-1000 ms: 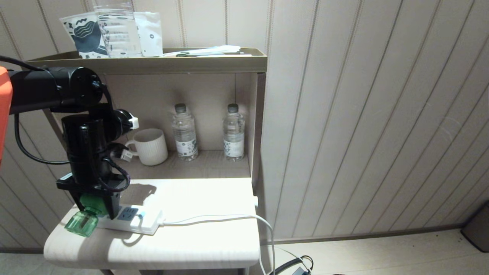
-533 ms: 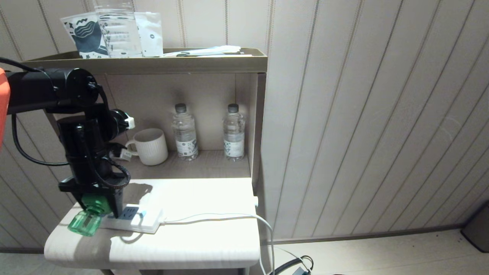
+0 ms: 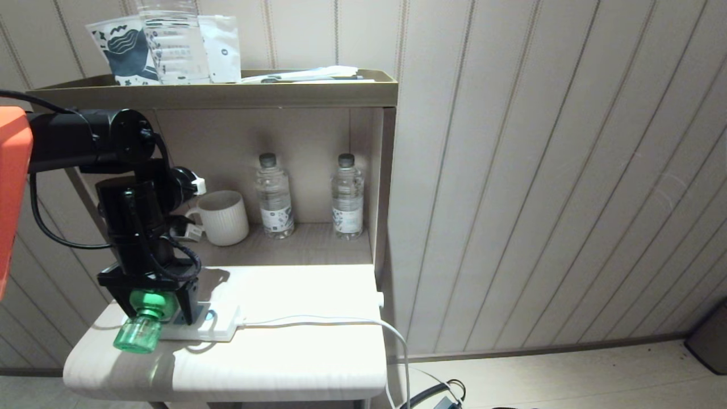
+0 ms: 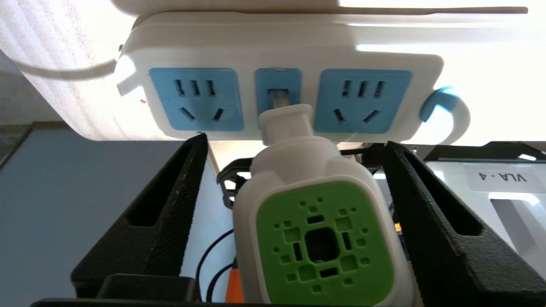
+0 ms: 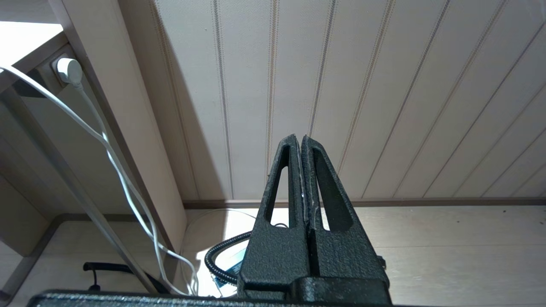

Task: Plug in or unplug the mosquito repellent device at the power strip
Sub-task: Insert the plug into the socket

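Pointing its plug into the power strip (image 4: 277,42), the mosquito repellent device (image 4: 318,230) sits between the parted left claw (image 4: 294,147).

Glossy white plastic is seen on the power strip (image 4: 281,42); the mosquito repellent device (image 4: 320,230) is smooth plastic; the left gripper (image 4: 294,149) fingers (image 4: 166,204) are rough, matt black.

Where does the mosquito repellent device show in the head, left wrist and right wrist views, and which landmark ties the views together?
Head view: mosquito repellent device at lower left, on the power strip's left end, under the left end effector.
Left wrist view: centre foreground, between the open fingers, plugged into the middle socket.
Right wrist view: not in it.
Shared landmark: the strip's white cord; the strip itself links head and left wrist.
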{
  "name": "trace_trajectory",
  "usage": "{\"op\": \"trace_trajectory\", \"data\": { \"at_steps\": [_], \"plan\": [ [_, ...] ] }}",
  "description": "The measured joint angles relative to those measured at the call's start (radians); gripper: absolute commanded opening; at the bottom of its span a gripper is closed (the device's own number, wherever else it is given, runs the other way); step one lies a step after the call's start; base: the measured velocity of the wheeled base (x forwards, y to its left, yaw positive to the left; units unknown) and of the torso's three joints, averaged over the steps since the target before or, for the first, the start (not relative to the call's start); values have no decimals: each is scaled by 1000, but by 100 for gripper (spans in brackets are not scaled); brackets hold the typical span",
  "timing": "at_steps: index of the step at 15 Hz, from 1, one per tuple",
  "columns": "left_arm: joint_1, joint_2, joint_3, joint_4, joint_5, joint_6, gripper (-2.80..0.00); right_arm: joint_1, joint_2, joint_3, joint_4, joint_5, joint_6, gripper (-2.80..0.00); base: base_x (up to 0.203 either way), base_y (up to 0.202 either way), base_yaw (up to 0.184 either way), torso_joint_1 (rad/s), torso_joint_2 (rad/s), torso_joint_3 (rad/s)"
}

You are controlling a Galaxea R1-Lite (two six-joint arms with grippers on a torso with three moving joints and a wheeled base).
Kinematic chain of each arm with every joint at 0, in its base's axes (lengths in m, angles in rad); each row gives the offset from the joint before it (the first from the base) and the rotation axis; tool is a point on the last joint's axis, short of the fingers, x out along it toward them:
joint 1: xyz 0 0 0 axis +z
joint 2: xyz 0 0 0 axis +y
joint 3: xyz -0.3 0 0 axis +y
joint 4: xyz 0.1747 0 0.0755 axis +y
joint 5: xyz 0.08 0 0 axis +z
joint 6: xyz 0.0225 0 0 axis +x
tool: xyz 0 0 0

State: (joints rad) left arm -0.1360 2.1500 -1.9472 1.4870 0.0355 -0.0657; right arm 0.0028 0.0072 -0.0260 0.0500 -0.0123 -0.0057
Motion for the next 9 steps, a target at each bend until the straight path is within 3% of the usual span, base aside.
{"op": "trace_trajectory", "data": {
  "at_steps": [9],
  "plan": [
    [47, -1, 2, -24, -12, -7, 0, 0, 0, 0, 0, 0, 0, -280, 0, 0, 0, 0, 0, 0]
  ]
}}
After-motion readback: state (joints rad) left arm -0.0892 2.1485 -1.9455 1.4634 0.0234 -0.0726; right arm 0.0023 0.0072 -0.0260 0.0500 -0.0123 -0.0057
